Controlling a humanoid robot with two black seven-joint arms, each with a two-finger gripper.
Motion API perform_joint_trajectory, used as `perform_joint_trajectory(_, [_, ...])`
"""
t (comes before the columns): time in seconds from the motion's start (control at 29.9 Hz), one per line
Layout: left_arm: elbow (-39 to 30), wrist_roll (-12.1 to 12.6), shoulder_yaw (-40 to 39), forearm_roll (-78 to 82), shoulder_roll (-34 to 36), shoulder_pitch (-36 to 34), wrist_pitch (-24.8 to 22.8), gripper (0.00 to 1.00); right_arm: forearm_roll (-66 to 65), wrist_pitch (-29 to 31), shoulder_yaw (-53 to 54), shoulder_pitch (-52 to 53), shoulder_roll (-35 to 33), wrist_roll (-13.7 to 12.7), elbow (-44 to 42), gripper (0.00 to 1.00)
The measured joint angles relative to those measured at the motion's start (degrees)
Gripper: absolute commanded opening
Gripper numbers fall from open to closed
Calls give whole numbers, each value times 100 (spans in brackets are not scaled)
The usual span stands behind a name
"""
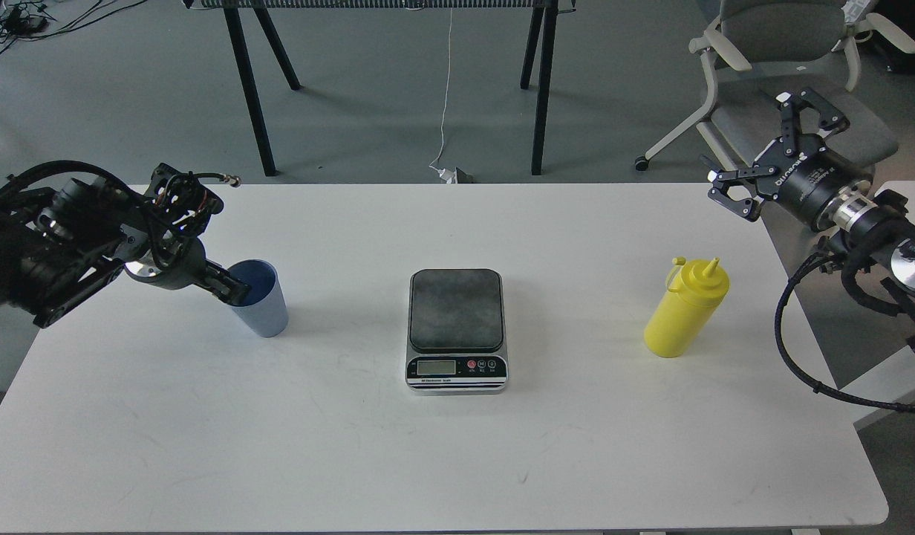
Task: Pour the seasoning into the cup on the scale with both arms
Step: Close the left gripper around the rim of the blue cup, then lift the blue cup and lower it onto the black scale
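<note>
Cup [263, 308] touching left end effector [235, 290], seasoning [685, 318] apart from right end effector [762, 160]

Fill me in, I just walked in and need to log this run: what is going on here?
A two-armed robot is at a white table. Its left gripper is at the rim of a blue cup, one finger reaching inside; the cup looks slightly tilted. The scale sits in the middle with nothing on its platform. The yellow bottle stands untouched on the right, and the right gripper is open in the air, up and to the right of it. Nothing has been poured yet.
</note>
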Motion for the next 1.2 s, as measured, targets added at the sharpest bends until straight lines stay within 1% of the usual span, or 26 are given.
perform_joint_trajectory(0.1, [1, 0, 0, -3, -2, 0, 0, 14, 0, 0, 1, -10, -1, 0, -2, 100])
perform_joint_trajectory(0.3, [-10, -1, -11, -23, -9, 16, 1, 3, 0, 0, 39, -81, -8, 6, -4, 100])
perform_joint_trajectory(0.37, [-18, -1, -19, -29, -8, 10, 5, 1, 0, 0, 44, -91, -8, 7, 1, 100])
perform_joint_trajectory(0.84, [-73, -1, 5, -13, 11, -46, -5, 2, 0, 0, 53, -122, -9, 9, 9, 100])
perform_joint_trajectory(1.2, [-111, 1, -17, -16, 26, -522, 0, 2, 0, 0, 88, -122, 8, 8, 10, 100])
